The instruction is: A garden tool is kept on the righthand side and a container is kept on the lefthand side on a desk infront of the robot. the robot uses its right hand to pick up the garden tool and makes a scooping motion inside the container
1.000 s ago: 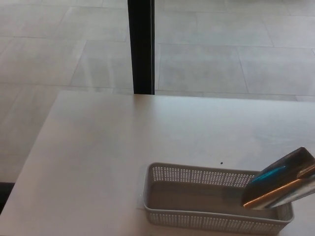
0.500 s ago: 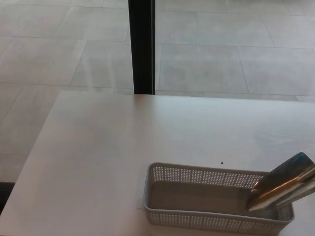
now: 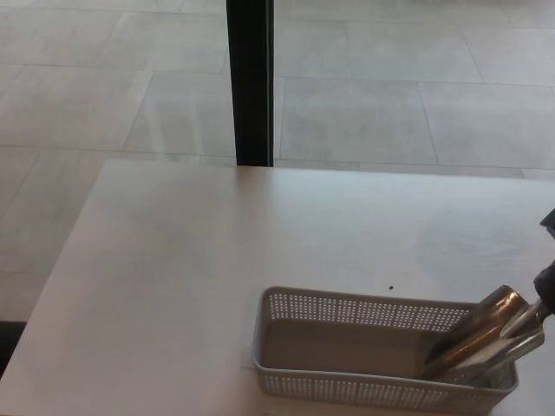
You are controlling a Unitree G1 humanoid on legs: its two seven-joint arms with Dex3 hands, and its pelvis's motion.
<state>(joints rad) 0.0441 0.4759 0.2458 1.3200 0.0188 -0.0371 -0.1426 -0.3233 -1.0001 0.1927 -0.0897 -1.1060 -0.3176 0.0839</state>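
A grey perforated basket (image 3: 347, 301) stands on the pale desk (image 3: 199, 260), near its front edge and right of centre. The shiny metal blade of a garden trowel (image 3: 486, 338) slants down into the basket's right end, its tip low against the inside. The blade's upper end runs off toward the picture's right edge. There my right hand (image 3: 547, 282) shows only as a dark sliver, holding the tool by its handle. My left hand is out of the picture.
A black vertical post (image 3: 250, 82) rises behind the desk's far edge, with grey tiled floor (image 3: 390, 104) beyond. The desk's left edge runs diagonally at the picture's left.
The trowel blade has sunk lower into the basket's right end. A dark part of my right hand now shows at the edge. The basket has stayed put.
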